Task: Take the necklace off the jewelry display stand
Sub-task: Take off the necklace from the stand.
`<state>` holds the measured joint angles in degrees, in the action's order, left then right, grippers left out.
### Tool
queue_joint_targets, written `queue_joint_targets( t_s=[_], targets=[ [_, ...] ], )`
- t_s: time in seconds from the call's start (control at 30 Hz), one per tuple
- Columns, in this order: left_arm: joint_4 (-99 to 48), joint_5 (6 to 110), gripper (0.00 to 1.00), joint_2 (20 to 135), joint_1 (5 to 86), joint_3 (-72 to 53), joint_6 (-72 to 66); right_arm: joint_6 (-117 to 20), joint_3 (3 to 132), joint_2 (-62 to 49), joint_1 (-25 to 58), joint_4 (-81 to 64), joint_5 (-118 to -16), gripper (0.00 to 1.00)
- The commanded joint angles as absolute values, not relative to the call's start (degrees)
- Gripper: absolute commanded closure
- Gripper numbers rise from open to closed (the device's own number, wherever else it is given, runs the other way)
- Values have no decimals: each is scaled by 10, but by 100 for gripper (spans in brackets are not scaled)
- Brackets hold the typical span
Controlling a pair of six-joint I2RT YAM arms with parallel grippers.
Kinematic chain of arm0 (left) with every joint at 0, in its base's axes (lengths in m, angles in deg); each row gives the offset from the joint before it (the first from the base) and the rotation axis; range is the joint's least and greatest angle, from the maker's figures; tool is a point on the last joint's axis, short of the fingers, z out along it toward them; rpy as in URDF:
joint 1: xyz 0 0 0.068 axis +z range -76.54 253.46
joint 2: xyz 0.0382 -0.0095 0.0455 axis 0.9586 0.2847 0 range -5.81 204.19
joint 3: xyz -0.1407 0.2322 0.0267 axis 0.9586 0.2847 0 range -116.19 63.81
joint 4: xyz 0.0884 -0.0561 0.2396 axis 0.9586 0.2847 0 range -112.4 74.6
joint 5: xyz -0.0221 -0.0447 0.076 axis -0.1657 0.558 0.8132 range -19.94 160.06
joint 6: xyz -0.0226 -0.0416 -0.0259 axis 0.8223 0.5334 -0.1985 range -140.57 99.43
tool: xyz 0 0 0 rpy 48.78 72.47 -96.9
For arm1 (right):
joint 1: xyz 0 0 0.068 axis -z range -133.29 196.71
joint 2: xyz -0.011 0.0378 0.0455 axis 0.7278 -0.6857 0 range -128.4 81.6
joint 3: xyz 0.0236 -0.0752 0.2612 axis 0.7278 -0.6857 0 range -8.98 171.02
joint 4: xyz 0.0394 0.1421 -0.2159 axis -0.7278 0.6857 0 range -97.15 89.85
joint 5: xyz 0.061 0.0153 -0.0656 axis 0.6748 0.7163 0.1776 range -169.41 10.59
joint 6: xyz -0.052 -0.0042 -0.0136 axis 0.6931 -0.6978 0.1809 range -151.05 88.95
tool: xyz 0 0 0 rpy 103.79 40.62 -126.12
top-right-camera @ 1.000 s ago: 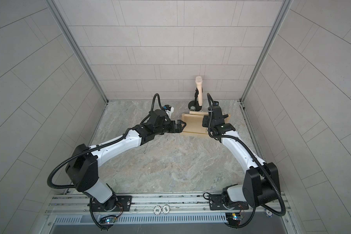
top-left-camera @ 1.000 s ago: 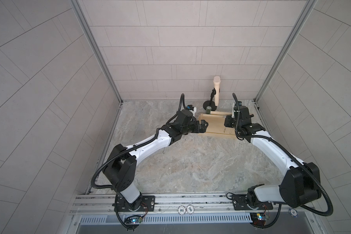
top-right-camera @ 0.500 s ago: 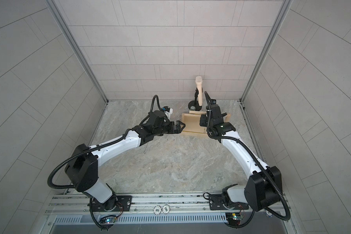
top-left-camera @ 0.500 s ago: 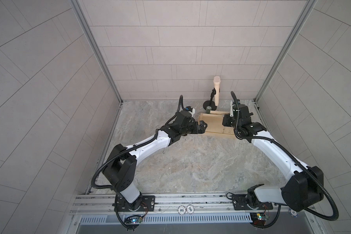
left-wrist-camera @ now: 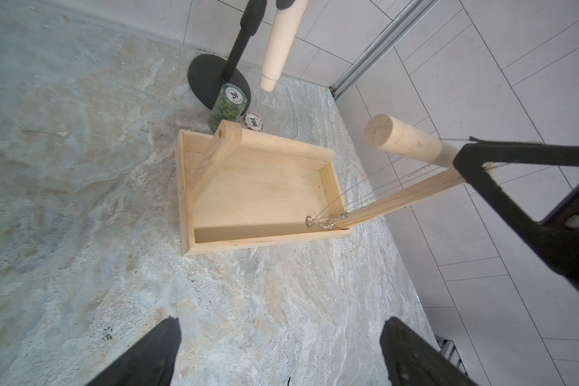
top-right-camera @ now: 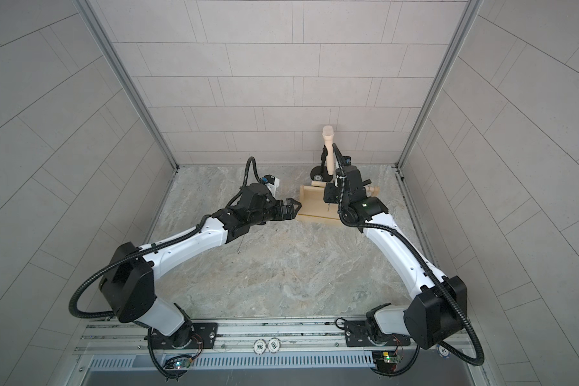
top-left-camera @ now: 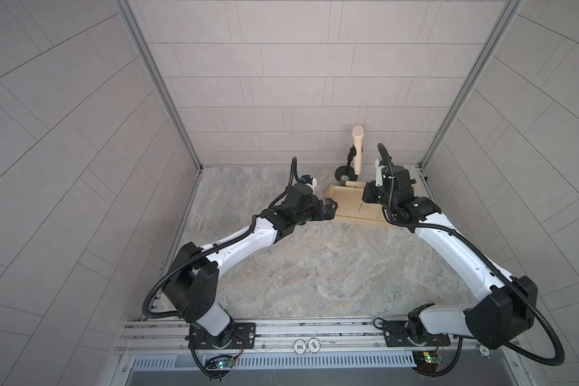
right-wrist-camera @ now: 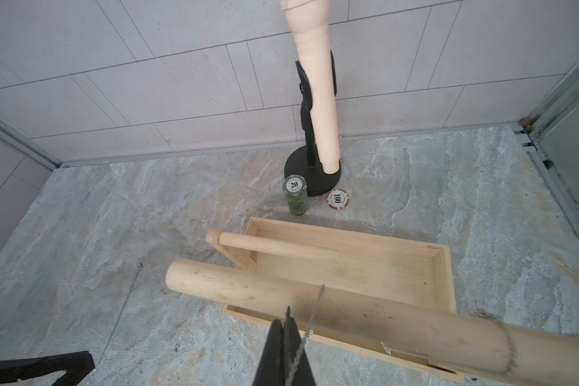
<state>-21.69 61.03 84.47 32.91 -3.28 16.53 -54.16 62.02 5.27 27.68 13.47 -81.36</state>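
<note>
The necklace (right-wrist-camera: 317,302) is pinched by the right gripper (right-wrist-camera: 286,322), closed tight on its thin chain. The chain is still looped over the round bar (right-wrist-camera: 248,287) of the jewelry display stand (top-left-camera: 351,207), near the bar's free end. The stand is set by the back right corner of the table (top-left-camera: 315,267). The left gripper (top-left-camera: 331,209) is held wide open and empty, just beside the stand's left end. The taking-off step is in hand — not done yet. Next, the chain should be slid to the bar's free end and lifted clear — slowly.
</note>
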Motion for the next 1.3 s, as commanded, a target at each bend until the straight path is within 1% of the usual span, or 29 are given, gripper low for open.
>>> queue_joint_targets(
  t_s=[0.0, 0.07, 0.17, 0.43, 0.8, 0.97, 1.27],
  targets=[
    [-215, 671, 0, 813, 332, -22, 169, -535, 647, 45, 265, 136, -811, 100],
    [-221, 671, 0, 804, 333, -14, 151, -532, 658, 41, 260, 138, -812, 100],
    [-219, 643, 0, 796, 338, -16, 122, -529, 673, 34, 253, 138, -810, 100],
    [-224, 581, 0, 789, 360, -10, 115, -516, 724, 4, 230, 147, -810, 100],
    [-241, 555, 0, 780, 370, 0, 89, -501, 796, -39, 201, 160, -809, 100],
    [-261, 531, 0, 783, 369, -3, 78, -497, 828, -54, 190, 162, -806, 100],
    [-286, 518, 0, 801, 371, -20, 61, -505, 899, -93, 167, 180, -807, 100]
  ],
)
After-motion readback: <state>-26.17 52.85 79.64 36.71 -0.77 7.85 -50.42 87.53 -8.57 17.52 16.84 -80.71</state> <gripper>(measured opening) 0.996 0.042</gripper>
